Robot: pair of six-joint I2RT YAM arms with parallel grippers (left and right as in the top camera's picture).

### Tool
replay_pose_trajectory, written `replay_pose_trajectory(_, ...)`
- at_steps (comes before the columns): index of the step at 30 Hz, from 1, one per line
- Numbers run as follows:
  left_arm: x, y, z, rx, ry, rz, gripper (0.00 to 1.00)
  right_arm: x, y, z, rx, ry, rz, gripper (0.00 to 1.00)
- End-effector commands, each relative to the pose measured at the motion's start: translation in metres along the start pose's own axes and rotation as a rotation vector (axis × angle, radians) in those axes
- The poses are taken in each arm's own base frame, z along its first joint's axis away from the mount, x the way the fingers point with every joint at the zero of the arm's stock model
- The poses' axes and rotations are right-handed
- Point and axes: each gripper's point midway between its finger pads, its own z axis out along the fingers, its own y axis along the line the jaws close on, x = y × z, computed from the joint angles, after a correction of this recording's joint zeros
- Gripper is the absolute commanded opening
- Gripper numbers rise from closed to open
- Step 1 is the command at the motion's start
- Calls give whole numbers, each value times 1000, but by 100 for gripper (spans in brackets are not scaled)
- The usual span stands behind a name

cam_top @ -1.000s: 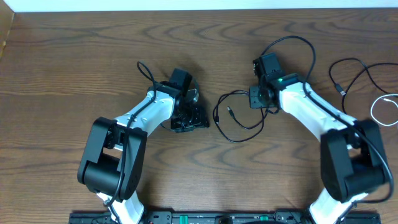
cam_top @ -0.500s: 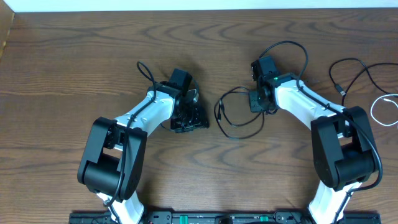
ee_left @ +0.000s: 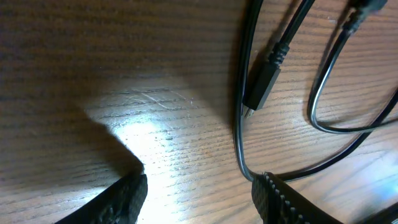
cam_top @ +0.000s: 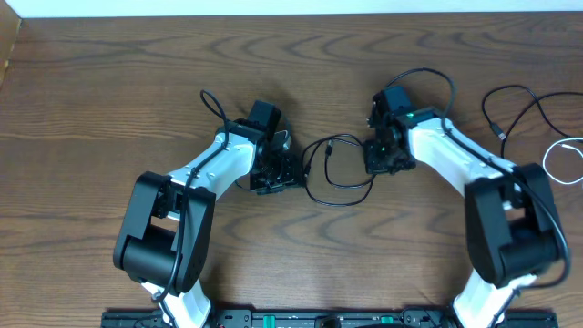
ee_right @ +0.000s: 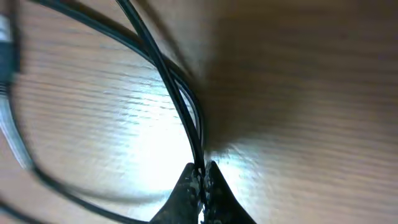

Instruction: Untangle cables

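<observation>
A thin black cable (cam_top: pixel 339 202) lies as a loop on the wooden table between my two grippers. My right gripper (cam_top: pixel 381 157) is shut on it; the right wrist view shows the fingertips (ee_right: pixel 189 180) pinched on the black strand (ee_right: pixel 168 81) close to the table. My left gripper (cam_top: pixel 288 173) is open just left of the loop. In the left wrist view its gripper (ee_left: pixel 199 186) is empty, with the cable (ee_left: pixel 239 124) running past the right finger (ee_left: pixel 286 199) and a small plug (ee_left: pixel 264 81) lying ahead.
Another black cable (cam_top: pixel 524 93) and a white cable (cam_top: pixel 549 164) lie at the right edge of the table. A thicker black wire (cam_top: pixel 428 68) arcs over the right arm. The table's far edge (cam_top: pixel 291 14) runs along the top.
My right gripper has dragged the black cable loop leftward, so its left side now lies beside my left gripper. The left arm has stayed still.
</observation>
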Motion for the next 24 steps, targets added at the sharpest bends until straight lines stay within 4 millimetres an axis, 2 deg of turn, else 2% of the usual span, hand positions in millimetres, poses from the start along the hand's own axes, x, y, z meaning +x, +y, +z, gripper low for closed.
replay_pose_trajectory(1, 0, 9, 2, -41, -4, 7, 60, -38, -3, -71, -51, -230, 18, 1)
replay_pose_trajectory(3, 0, 9, 2, -42, -2, 6, 60, -50, -9, -95, -52, -317, 32, 1)
replay_pose_trajectory(4, 1, 9, 2, -43, 0, 4, 60, -60, -19, -119, -38, -402, 50, 1)
replay_pose_trajectory(7, 1, 9, 2, -44, 1, 4, 60, -75, -38, -161, -6, -548, 87, 1)
replay_pose_trajectory(8, 1, 9, 2, -44, 1, 4, 60, -76, -41, -168, 1, -570, 93, 1)
replay_pose_trajectory(9, 1, 9, 2, -44, 1, 4, 60, -79, -49, -185, 9, -623, 110, 1)
replay_pose_trajectory(12, 1, 9, 2, -44, 1, 4, 60, -78, -63, -203, 21, -666, 142, 1)
replay_pose_trajectory(17, 1, 9, 2, -44, 1, 4, 60, -66, -74, -193, 40, -604, 173, 1)
replay_pose_trajectory(24, 1, 9, 2, -43, 0, 5, 60, -24, -79, -144, 64, -332, 203, 23)
